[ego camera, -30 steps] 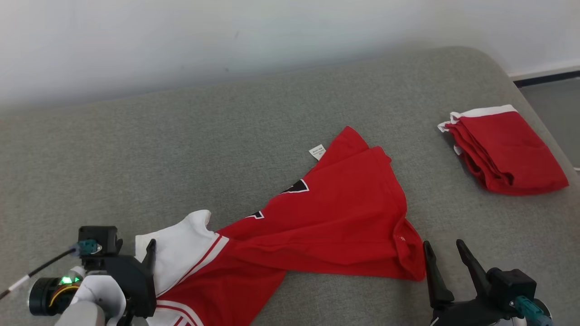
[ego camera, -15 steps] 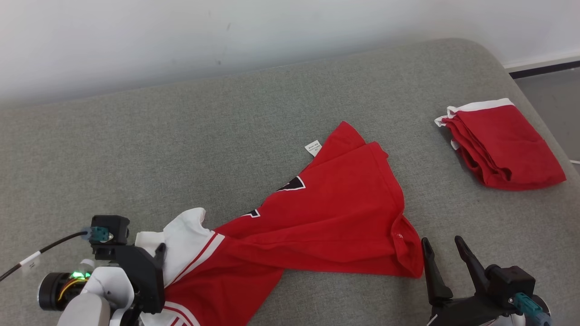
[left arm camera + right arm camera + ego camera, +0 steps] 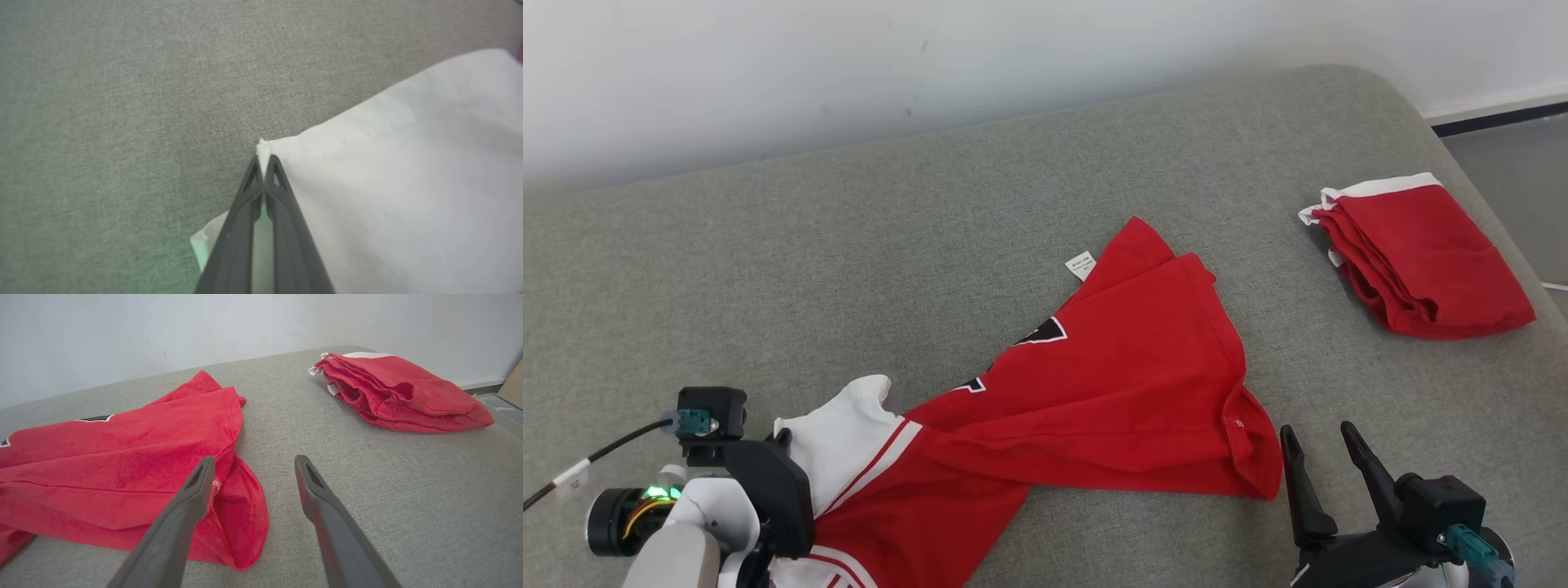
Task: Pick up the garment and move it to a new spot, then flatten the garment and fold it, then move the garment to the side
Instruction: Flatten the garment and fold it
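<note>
Mostly red, the garment (image 3: 1111,408) lies crumpled, twisted.

Grey couch (image 3: 931,245) against a white wall (image 3: 849,65).
The woven seat has a rounded far corner; a dark baseboard (image 3: 1494,118) and grey floor (image 3: 1531,163) lie to its right, under soft, even light.

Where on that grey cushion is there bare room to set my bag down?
Bare cushion runs wide along the wall, behind and left of the spread shirt. A narrower gap lies between it and the folded pile at right. The near edge is crowded: shirt, left gripper, right gripper.
</note>
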Tool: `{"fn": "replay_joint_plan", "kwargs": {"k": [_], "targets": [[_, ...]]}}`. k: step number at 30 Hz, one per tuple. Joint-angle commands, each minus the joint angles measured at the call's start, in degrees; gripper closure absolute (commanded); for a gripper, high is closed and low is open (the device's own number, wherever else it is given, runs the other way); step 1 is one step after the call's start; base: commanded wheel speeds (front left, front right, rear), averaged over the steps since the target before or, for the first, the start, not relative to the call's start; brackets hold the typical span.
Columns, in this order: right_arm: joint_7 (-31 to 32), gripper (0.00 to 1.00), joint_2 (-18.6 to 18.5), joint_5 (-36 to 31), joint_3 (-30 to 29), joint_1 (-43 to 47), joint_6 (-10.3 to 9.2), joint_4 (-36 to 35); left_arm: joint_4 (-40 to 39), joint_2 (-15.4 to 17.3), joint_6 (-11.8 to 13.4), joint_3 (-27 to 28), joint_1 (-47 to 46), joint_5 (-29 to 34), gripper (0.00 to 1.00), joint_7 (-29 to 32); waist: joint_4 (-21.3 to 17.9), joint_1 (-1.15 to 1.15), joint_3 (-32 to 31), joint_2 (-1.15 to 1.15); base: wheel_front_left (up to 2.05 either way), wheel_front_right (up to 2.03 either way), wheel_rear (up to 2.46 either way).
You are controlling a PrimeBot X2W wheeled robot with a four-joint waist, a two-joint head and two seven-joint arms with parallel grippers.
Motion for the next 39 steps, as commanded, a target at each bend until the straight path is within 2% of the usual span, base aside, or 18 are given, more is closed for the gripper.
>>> {"fn": "replay_joint_plan", "kwargs": {"k": [1,10,12,18,24,30,39], "targets": [[-0.2,0.00,0.0,0.0,-0.1,-0.1,-0.13,-0.3,0.4,0.3,0.4,0.0,-0.6,-0.2,1.00,-1.0,0.2,0.00,0.0,0.00,0.00,0.00,0.00],[2.0,0.00,0.0,0.3,-1.0,-0.9,-0.13,-2.1,-1.8,0.9,0.2,2.1,-1.2,-2.0,1.00,-6.7,1.6,0.00,-0.2,0.00,0.00,0.00,0.00],[5.6,0.00,0.0,0.5,-1.3,-0.4,-0.13,-2.7,-3.2,0.5,-0.2,2.9,-0.4,-4.0,1.00,-7.6,2.0,0.00,-0.3,0.00,0.00,0.00,0.00],[21.6,0.00,0.0,1.1,-3.2,1.4,-0.13,-6.8,-8.0,-0.1,-1.0,5.0,1.8,-9.2,1.00,-8.3,3.0,0.00,0.0,0.00,0.00,0.00,0.00],[30.7,0.00,0.0,1.6,-1.9,-0.2,-0.13,-11.5,-11.4,0.4,-0.4,5.1,3.3,-9.9,1.00,-7.4,3.1,0.00,1.0,0.00,0.00,0.00,0.00],[36.9,0.00,0.0,0.3,0.1,-5.2,-0.13,-10.6,-13.5,0.8,0.2,4.9,3.5,-9.8,1.00,-6.6,3.0,0.00,2.0,0.00,0.00,0.00,0.00],[44.7,0.00,0.0,-9.5,3.6,-10.1,-0.13,-9.5,-14.9,0.7,0.7,3.9,2.4,-9.9,1.00,-5.5,3.6,0.00,3.2,0.00,0.00,0.00,0.00]]}}
